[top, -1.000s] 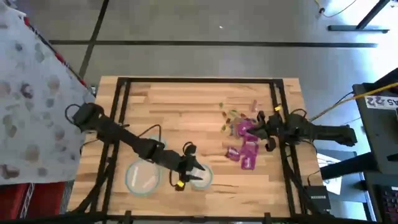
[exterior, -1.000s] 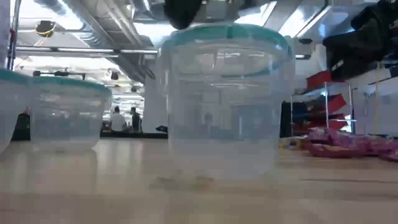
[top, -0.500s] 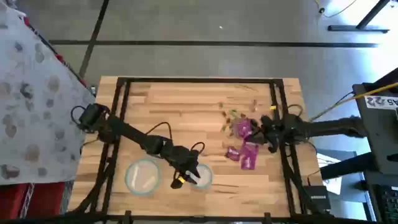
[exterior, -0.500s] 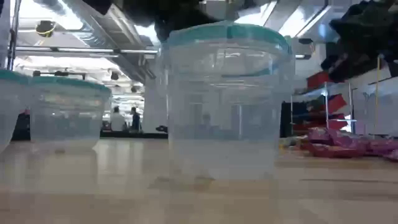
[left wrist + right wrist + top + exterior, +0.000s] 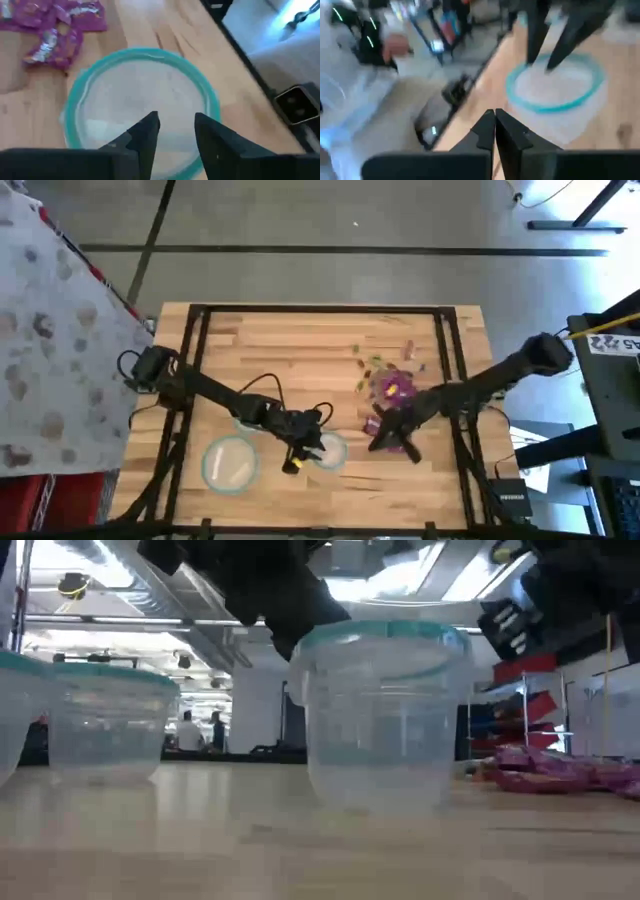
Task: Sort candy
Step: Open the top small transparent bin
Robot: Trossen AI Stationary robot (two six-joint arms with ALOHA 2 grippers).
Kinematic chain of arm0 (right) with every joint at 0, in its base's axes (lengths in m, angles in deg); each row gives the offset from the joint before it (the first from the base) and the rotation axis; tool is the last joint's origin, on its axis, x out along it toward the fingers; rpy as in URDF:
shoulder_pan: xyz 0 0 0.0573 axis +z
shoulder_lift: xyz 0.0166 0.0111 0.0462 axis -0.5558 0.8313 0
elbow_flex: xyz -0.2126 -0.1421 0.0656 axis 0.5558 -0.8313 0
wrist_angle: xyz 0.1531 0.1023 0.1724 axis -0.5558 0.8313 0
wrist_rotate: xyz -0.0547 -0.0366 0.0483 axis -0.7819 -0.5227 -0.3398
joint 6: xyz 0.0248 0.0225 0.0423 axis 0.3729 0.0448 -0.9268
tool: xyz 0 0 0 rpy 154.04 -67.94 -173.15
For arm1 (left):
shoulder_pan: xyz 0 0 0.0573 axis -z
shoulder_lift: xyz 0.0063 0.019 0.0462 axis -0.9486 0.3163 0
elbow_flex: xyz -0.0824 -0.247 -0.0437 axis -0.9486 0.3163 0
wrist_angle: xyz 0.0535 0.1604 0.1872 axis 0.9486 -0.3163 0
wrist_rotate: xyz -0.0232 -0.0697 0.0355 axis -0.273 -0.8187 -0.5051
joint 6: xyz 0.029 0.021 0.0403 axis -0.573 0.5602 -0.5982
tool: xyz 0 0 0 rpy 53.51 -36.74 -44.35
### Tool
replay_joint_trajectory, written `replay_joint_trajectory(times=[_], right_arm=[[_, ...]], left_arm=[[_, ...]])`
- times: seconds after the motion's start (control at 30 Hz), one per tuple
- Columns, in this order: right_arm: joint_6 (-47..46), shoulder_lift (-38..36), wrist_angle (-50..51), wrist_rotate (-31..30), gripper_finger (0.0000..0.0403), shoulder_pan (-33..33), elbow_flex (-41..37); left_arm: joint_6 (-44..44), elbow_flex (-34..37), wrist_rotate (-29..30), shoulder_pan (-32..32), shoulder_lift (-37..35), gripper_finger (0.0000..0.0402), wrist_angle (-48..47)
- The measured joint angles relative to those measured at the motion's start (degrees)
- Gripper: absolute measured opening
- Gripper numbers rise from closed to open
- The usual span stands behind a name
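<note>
The candy (image 5: 392,392) lies in a loose heap on the right half of the wooden worktop (image 5: 290,350): mostly magenta-purple packets, with a few small greenish and pinkish pieces scattered just beyond them toward the far edge. In the low view the purple packets (image 5: 560,772) rest flat on the wood, off to the side of the bowls.

The right hand (image 5: 392,435) is up in the air over the near edge of that heap, its fingers pressed together with nothing visible between them; its own camera shows the two dark fingertips (image 5: 495,131) meeting.

Beside the heap, toward the worktop's middle, stands a clear bowl with a teal rim (image 5: 326,452). The left hand (image 5: 306,446) hangs over it, fingers partly spread; seen from its wrist, the two fingers (image 5: 145,135) stand apart at the bowl's open mouth, gripping its rim. A second teal-rimmed bowl (image 5: 229,464) sits farther left.
</note>
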Motion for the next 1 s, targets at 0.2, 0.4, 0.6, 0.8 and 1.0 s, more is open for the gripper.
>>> replay_joint_trajectory(times=[0.2, 0.4, 0.6, 0.8, 1.0], right_arm=[[-5.9, 12.6, -9.6, -1.9, 0.0042, 1.4, 0.5], [-6.1, 21.0, -16.5, -5.4, 0.0141, 0.7, 0.6], [-3.1, 23.2, -19.9, -7.8, 0.0181, -0.3, 0.6], [-1.1, 23.1, -23.2, -5.7, 0.0182, -2.4, 0.6], [-0.1, 23.1, -24.6, -3.1, 0.0182, -2.5, 0.5]], left_arm=[[-2.2, -5.9, 1.3, 0.3, 0.3, 0.0115, -7.2], [-2.9, -7.0, 1.3, -0.2, 0.3, 0.0115, -6.6], [-2.9, -6.3, 2.5, -2.0, 0.9, 0.0115, -4.5], [-3.3, -6.2, 0.6, -3.0, 3.9, 0.0115, -1.2], [-3.3, -6.5, 0.4, -3.0, 6.6, 0.0115, 0.6]])
